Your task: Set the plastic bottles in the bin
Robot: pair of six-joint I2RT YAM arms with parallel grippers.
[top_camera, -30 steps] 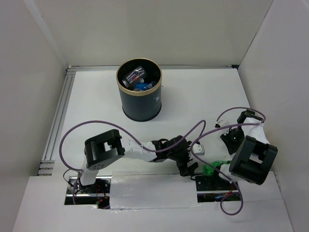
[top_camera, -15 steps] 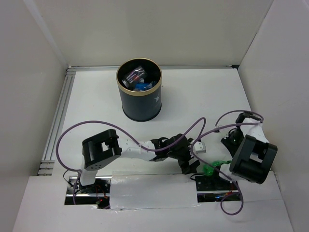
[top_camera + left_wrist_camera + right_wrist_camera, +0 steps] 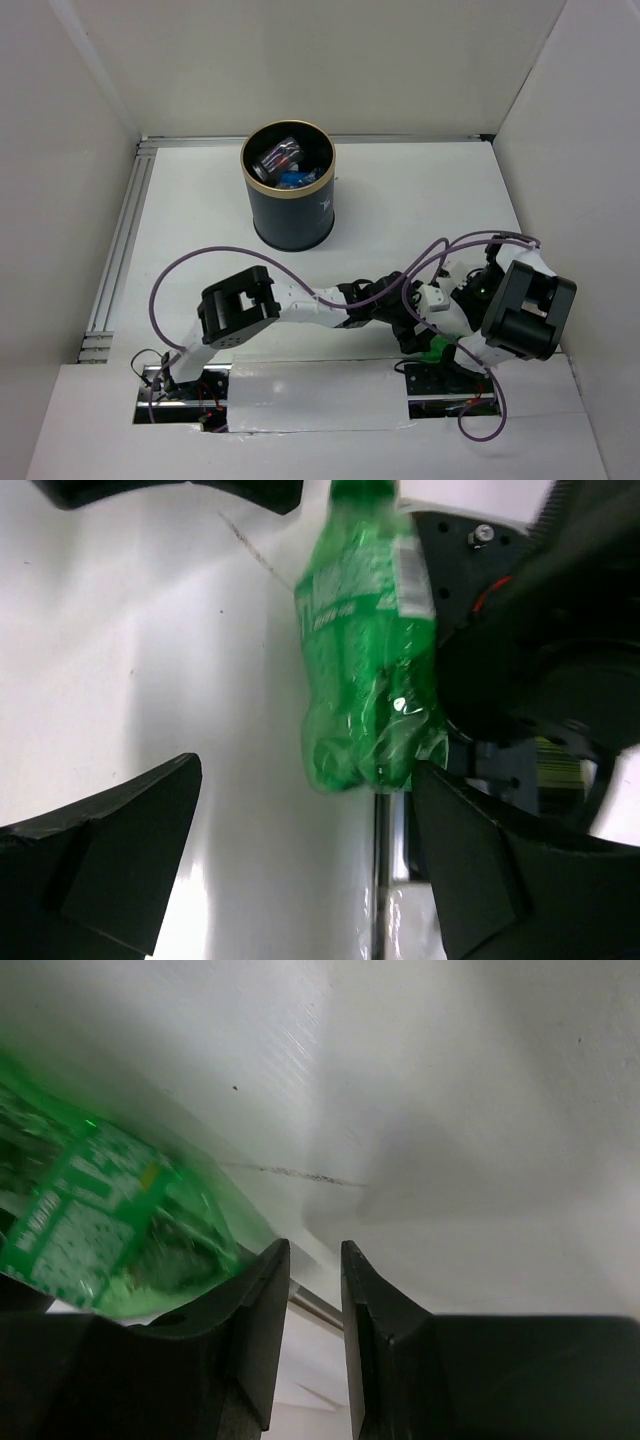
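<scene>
**A:** Where is the green bottle [image 3: 368,670] relative to the left gripper [image 3: 305,780]?

**B:** It lies just ahead of the fingertips on the white table [image 3: 150,630], running lengthwise away from them with its crumpled base nearest. It is off centre. It sits close to the finger [image 3: 470,870] on the right of the wrist view and well apart from the other finger [image 3: 110,860]. I cannot tell whether it touches the near one.

**A:** And how do the jaws stand?

**B:** They are spread wide, with nothing held between them.

**A:** What about the right gripper [image 3: 313,1250]?

**B:** Its fingers [image 3: 385,1340] are drawn almost together, with only a thin slit between them and nothing in it. The same green bottle lies beside them, off to the left in that wrist view and outside the slit.

**A:** And the bin [image 3: 295,225]?

**B:** It stands upright, well apart from both sets of fingers, far across the table. A clear bottle with a red label [image 3: 279,158] lies inside it, and there is something blue [image 3: 295,180] just beside that bottle.
</scene>
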